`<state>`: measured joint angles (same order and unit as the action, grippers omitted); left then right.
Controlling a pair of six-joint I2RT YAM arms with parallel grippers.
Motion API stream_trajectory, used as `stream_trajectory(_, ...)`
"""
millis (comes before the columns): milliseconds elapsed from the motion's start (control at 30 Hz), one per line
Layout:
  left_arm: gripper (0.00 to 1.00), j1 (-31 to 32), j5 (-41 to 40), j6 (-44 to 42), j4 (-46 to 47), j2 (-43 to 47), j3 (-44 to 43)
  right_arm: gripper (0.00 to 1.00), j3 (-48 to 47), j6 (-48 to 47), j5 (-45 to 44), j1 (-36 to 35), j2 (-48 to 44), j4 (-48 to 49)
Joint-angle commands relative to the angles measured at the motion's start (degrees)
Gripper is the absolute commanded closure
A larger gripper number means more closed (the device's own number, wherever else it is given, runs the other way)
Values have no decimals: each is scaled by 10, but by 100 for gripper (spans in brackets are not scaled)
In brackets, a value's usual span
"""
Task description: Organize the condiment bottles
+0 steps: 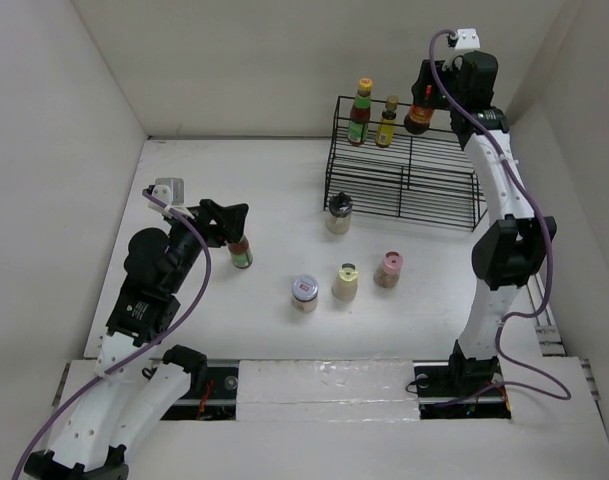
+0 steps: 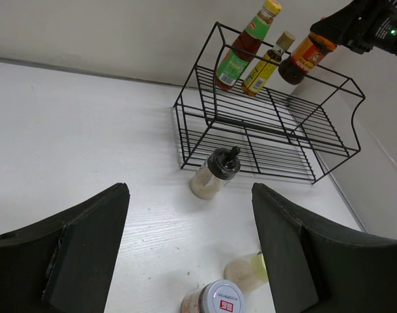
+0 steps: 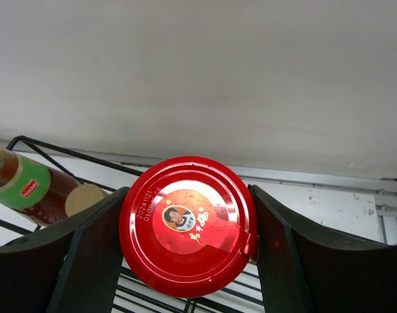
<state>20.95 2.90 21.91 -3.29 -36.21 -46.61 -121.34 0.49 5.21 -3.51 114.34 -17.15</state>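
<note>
My right gripper [image 1: 425,98] is shut on the red-lidded jar [image 3: 185,222], its fingers against both sides of the lid. It holds the jar [image 1: 419,118] tilted near the middle of the black wire rack's top shelf [image 1: 404,170]. Two sauce bottles [image 1: 360,112] [image 1: 387,122] stand on that shelf to the jar's left. My left gripper [image 1: 234,226] is open and empty, just above a small dark-capped bottle [image 1: 241,252]. On the table stand a grey-capped shaker [image 1: 338,213], a silver-lidded jar [image 1: 304,293], a cream shaker [image 1: 345,282] and a pink-capped shaker [image 1: 389,269].
White walls close off the table at the left, back and right. The left wrist view looks between open jaws at the silver-lidded jar [image 2: 219,298], the cream shaker [image 2: 245,268], the grey-capped shaker [image 2: 214,171] and the rack [image 2: 263,140] beyond.
</note>
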Motion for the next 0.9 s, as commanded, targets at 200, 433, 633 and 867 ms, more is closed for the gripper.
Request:
stream_trajectory(200, 28, 2, 2, -6, 15, 0, -10, 52, 65, 10, -6, -6, -43, 106)
stream_trajectory(433, 28, 2, 2, -6, 15, 0, -10, 39, 76, 10, -6, -6, -38, 101)
stream_trajectory(633, 28, 2, 2, -6, 15, 0, -10, 13, 74, 10, -13, -1, -44, 89)
stream_trajectory(867, 28, 2, -6, -6, 15, 0, -10, 7, 61, -1, -13, -15, -129, 83)
